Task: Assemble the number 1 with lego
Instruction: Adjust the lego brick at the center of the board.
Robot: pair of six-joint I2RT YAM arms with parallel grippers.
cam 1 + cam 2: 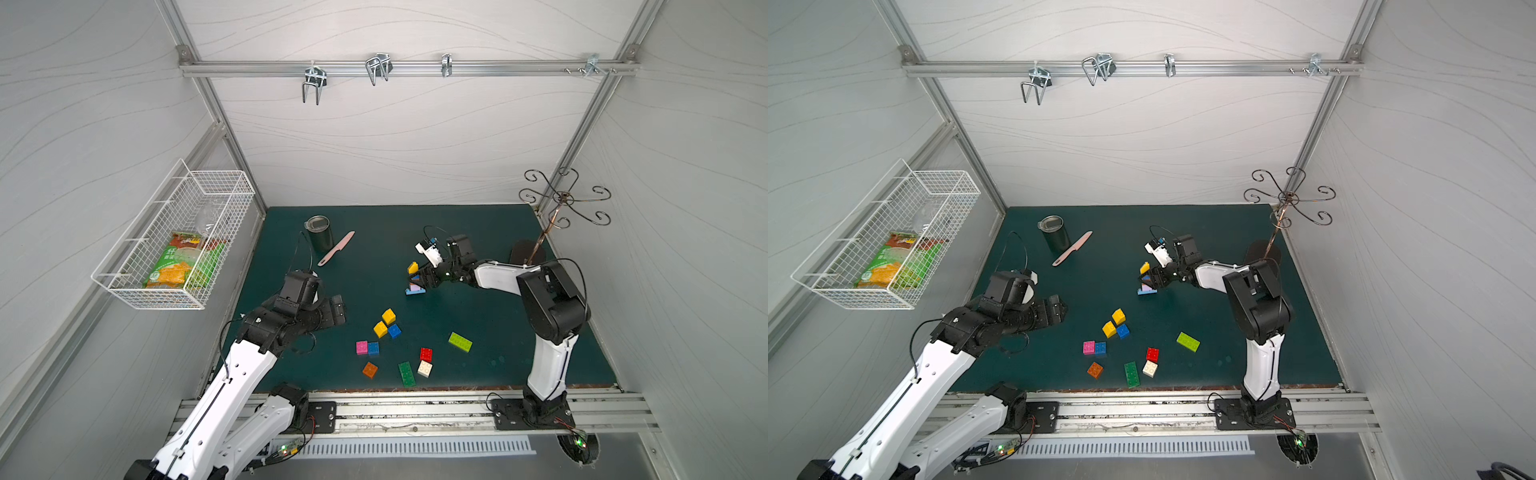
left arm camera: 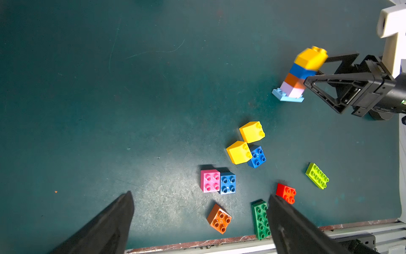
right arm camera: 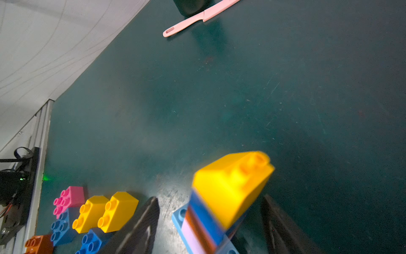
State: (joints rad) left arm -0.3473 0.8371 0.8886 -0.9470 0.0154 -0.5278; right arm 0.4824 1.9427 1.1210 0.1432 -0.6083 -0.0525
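Note:
A lego tower (image 1: 414,279) (image 1: 1145,279) stands mid-table: light blue base, then lilac, orange, blue, and a yellow sloped brick on top (image 2: 310,57). It leans and is blurred in both wrist views. My right gripper (image 3: 209,198) (image 1: 423,277) is open, one finger on each side of the tower (image 3: 204,228), with gaps showing. Loose lego lies nearer the front: two yellow (image 1: 389,316), two blue (image 1: 394,331), pink (image 1: 362,347), orange (image 1: 370,370), green (image 1: 407,374), red (image 1: 426,354), white (image 1: 424,368) and lime (image 1: 460,342). My left gripper (image 2: 200,195) (image 1: 338,309) hangs open and empty at the left.
A dark cup (image 1: 320,235) and a pink knife (image 1: 336,248) lie at the back left. A metal hook stand (image 1: 561,199) rises at the back right corner. A wire basket (image 1: 174,237) hangs on the left wall. The table's front edge (image 1: 415,390) borders a rail.

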